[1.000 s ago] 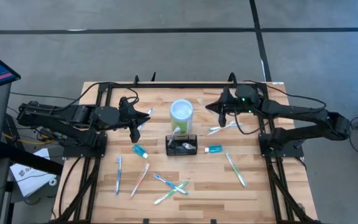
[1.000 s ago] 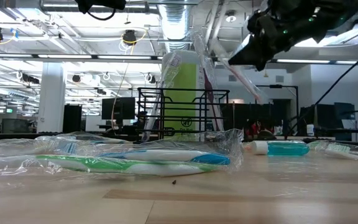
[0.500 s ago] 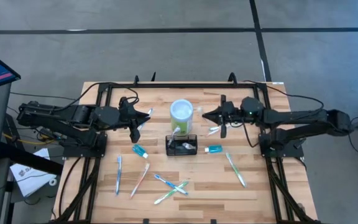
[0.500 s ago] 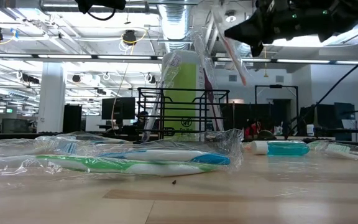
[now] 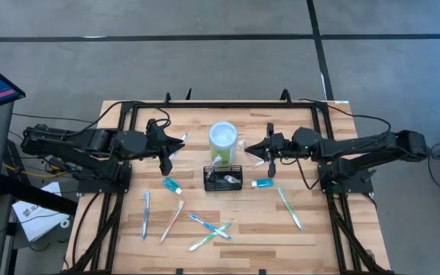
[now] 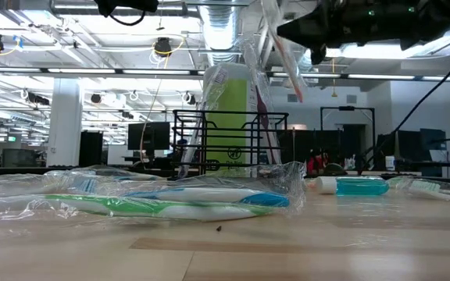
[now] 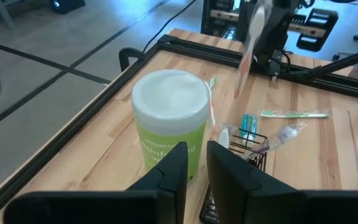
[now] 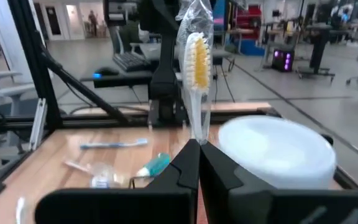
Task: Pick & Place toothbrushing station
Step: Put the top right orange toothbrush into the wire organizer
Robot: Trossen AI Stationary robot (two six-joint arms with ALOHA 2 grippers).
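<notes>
High view: right gripper (image 5: 263,148) is above the table with the caddy (image 5: 223,179) beside it toward table centre; green cup (image 5: 223,137) sits just past the caddy. Left gripper (image 5: 169,145) is parked on the cup's other side, well apart from the caddy.

Low view: right gripper (image 6: 303,33) is up high, a wrapped toothbrush (image 6: 281,47) hanging from it, above and to one side of the caddy (image 6: 229,144).

Left wrist view: fingers (image 7: 169,171) nearly closed, narrow gap, nothing in them; cup (image 7: 171,121) straight ahead, caddy (image 7: 244,152) beside it.

Right wrist view: fingers (image 8: 185,165) clamped on the toothbrush (image 8: 196,68) handle, bristles up, in clear wrap.
</notes>
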